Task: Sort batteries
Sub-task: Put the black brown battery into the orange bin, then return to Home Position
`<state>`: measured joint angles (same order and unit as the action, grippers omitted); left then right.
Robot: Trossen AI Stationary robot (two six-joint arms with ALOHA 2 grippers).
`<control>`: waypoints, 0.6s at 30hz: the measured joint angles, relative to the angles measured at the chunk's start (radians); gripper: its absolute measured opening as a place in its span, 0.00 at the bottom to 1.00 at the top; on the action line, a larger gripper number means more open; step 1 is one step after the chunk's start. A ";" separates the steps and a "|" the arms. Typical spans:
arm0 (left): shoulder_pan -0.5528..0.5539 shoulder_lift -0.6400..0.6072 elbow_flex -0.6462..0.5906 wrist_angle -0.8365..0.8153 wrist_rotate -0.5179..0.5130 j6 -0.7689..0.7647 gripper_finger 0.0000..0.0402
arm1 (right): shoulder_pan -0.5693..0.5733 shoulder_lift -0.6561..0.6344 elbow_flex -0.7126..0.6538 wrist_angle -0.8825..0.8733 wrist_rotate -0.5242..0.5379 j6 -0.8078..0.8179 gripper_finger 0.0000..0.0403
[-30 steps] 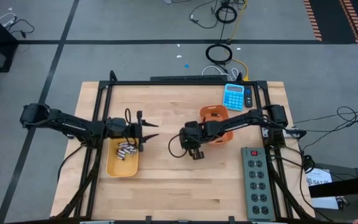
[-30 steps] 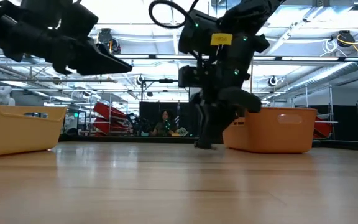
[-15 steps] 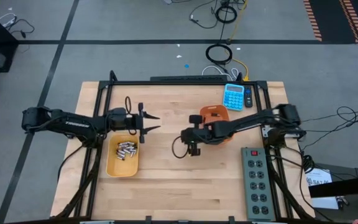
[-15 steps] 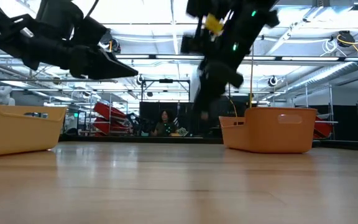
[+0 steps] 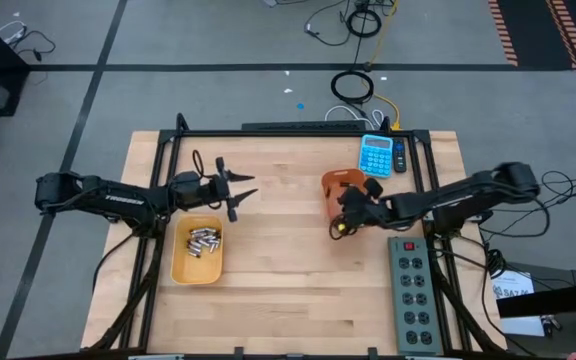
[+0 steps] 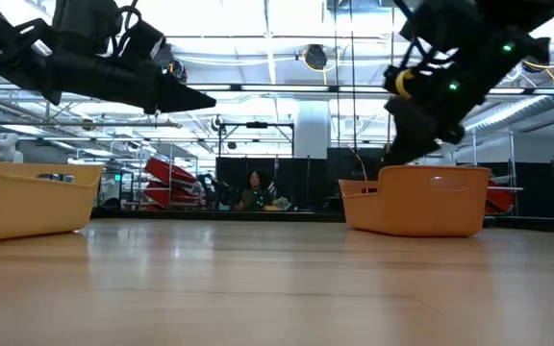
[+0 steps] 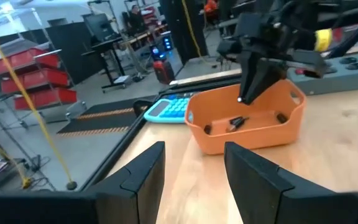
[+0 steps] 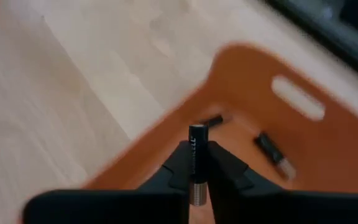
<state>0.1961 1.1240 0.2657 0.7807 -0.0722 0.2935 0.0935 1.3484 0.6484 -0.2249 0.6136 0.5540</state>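
Silvery batteries (image 5: 203, 240) lie in a heap in the yellow bin (image 5: 196, 262), which stands on the table's left. A few small dark batteries (image 8: 272, 151) lie on the floor of the orange bin (image 5: 346, 190) on the right. My right gripper (image 5: 338, 227) hangs at the orange bin's near-left edge, shut on one slim dark battery (image 8: 196, 155). In the low view it (image 6: 402, 144) is above the orange bin's rim (image 6: 421, 202). My left gripper (image 5: 240, 193) is open in the air, just beyond the yellow bin's far edge, pointing toward the orange bin (image 7: 247, 121). My right gripper pinches the dark battery between its two fingers (image 8: 178, 163). The battery lies along the fingers. Its dark end (image 8: 197, 130) sticks out past the tips, and its silvery end (image 8: 196, 186) sits back between them. It is lifted clear, over the orange bin's wall.
A blue calculator (image 5: 375, 154) lies at the far edge behind the orange bin. A grey power strip (image 5: 413, 295) lies along the right edge. Black frame rails (image 5: 158, 180) run along the table's sides. Bare wood (image 5: 288, 290) stretches between the bins and toward the near edge.
My right gripper has risen from the tabletop at the middle and swung right to the orange bin, staying shut on the battery. My left gripper has drifted from over the yellow bin toward the far edge, still open.
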 joint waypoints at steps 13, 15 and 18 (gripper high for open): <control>0.015 -0.120 -0.066 -0.008 0.060 -0.072 0.44 | 0.014 -0.256 -0.058 -0.067 0.064 -0.044 0.47; 0.028 -0.193 -0.096 -0.025 0.048 -0.080 0.44 | 0.006 -0.333 -0.124 0.038 0.043 -0.097 0.45; 0.053 -0.309 -0.128 -0.083 0.015 -0.112 0.44 | -0.026 -0.454 -0.240 0.177 -0.026 -0.159 0.40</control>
<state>0.2490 0.8155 0.1380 0.6972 -0.0572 0.1820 0.0674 0.8940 0.4085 -0.0481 0.5876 0.3946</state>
